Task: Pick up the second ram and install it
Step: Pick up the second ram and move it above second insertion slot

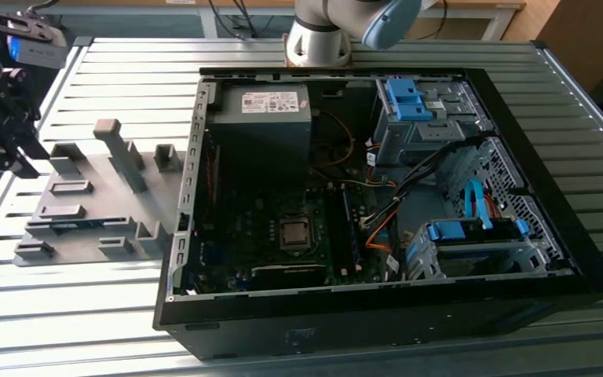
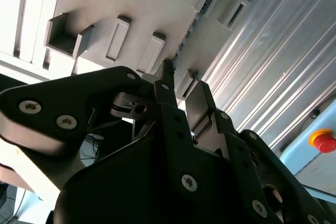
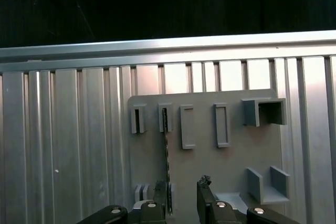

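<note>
The second ram (image 3: 166, 156) is standing on edge in a slot of the grey holder plate (image 3: 231, 166), second slot from the plate's corner. In the second wrist view the second ram (image 2: 184, 38) is showing as a thin dark strip. The tool (image 3: 182, 201) is hanging over it, parted and gripping nothing, with the strip lying nearer one finger (image 3: 159, 192). The exterior view is showing the tool (image 1: 13, 145) by the counter's (image 1: 123, 71) edge and the open PC case (image 1: 385, 314) beside the plate.

The grey holder plate (image 3: 210, 166) is crowded with upright blocks (image 1: 123, 161); the ram (image 3: 167, 150) stands on edge among them. Room above the blocks is free. The PC case wall (image 1: 189, 181) bounds the plate at the exterior view's right.
</note>
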Controlling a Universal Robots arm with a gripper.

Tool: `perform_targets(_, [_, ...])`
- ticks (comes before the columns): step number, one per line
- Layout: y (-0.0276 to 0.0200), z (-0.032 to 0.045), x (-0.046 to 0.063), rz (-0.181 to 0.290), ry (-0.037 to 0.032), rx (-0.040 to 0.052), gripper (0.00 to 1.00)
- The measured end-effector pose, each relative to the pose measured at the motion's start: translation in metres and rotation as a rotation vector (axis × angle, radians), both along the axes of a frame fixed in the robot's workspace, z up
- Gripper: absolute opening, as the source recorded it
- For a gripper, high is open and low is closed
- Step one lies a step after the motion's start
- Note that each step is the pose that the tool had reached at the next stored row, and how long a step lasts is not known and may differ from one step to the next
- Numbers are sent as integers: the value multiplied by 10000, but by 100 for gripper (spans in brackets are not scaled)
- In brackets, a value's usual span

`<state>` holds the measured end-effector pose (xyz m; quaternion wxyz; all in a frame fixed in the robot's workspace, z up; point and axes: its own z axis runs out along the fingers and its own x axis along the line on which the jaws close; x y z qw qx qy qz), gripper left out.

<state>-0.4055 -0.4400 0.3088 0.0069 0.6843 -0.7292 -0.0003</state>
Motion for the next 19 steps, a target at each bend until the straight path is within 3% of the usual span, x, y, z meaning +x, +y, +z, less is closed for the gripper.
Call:
perform_targets(15, [-69,-166,0,116,-1,-2,37])
perform_targets(19, [-70,-184,1,138,2,-60,37])
